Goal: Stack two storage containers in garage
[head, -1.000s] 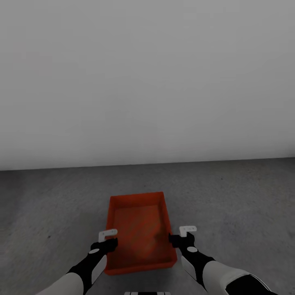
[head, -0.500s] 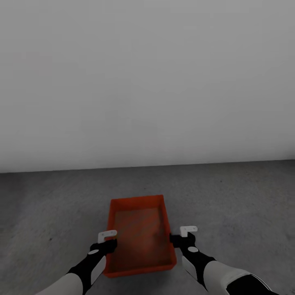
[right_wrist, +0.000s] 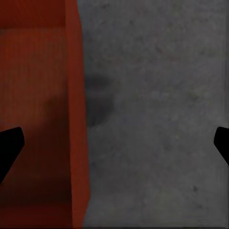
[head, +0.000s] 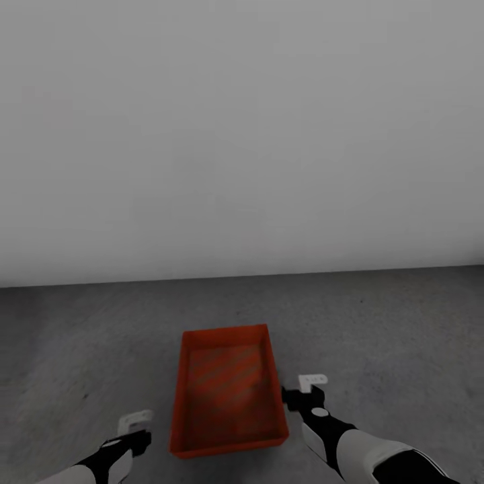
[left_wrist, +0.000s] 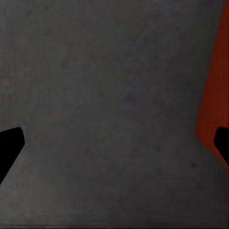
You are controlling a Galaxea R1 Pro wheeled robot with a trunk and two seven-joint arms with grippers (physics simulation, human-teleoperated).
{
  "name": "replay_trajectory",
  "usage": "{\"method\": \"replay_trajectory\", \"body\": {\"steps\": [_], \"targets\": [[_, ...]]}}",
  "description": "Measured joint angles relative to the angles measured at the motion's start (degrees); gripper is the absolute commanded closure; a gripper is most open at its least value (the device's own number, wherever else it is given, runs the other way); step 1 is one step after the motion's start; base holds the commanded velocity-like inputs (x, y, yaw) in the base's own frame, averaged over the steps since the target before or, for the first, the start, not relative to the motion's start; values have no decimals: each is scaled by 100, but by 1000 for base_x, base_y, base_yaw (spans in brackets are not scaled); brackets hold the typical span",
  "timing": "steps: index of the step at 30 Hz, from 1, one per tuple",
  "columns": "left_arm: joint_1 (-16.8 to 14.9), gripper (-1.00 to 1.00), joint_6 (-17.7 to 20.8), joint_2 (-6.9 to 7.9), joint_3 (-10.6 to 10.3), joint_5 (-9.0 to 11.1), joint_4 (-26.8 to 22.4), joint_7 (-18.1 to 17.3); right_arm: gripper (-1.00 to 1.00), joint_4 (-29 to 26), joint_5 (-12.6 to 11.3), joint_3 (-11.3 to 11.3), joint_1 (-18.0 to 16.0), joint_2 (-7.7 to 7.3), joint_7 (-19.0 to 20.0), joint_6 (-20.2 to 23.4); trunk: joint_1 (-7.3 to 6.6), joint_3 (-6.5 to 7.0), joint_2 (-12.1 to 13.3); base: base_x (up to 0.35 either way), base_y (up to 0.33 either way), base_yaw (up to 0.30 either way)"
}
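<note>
On grey floor (head: 376, 336), orange-red tub (head: 228, 390), white wall (head: 242, 134)

Both arms reach forward and down. The left gripper (head: 134, 430) hangs wide open, and the right gripper (head: 304, 392) seems open too.

Left arm (head: 101, 462) cut off by head view's bottom edge; left gripper (head: 134, 425) small, jaw state unreadable there. Right arm (head: 363, 452) cropped at bottom-right corner. Left wrist view: storage container (left_wrist: 214, 90) only a sliver at the frame edge, rest cut off; fingers (left_wrist: 9, 145) show as dark tips clipped by both sides. Right wrist view: container's far side out of frame, fingers likewise clipped. Container ribbing blurred. Floor (head: 403, 323) texture soft.
</note>
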Motion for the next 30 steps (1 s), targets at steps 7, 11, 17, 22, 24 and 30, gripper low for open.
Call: {"method": "replay_trajectory", "body": {"steps": [7, 11, 17, 22, 24, 30], "targets": [[111, -100, 21, 28, -2, 217, 179, -18, -100, 71, 2, 2, 2, -20, 19, 28, -154, 126, 281, 0, 0, 0], [159, -100, 28, 30, -2, 238, 200, -14, -100, 78, 19, 9, 4, -8, 32, 39, -242, 198, 441, 0, 0, 0], [193, -100, 63, 34, -2, 246, 204, -6, -100, 80, 25, 10, 6, -1, 36, 35, -373, 305, 682, 0, 0, 0], [220, -100, 73, 36, -3, 250, 209, -5, -100, 80, 27, 12, 6, 5, 36, 34, -483, 395, 883, 0, 0, 0], [224, -100, 74, 37, -3, 248, 210, -5, -100, 80, 27, 16, 9, 11, 36, 35, -527, 431, 963, 0, 0, 0], [227, -100, 75, 37, -3, 252, 211, -4, -100, 99, 28, 17, 15, -19, 35, 68, -659, 539, 1203, 0, 0, 0]]}}
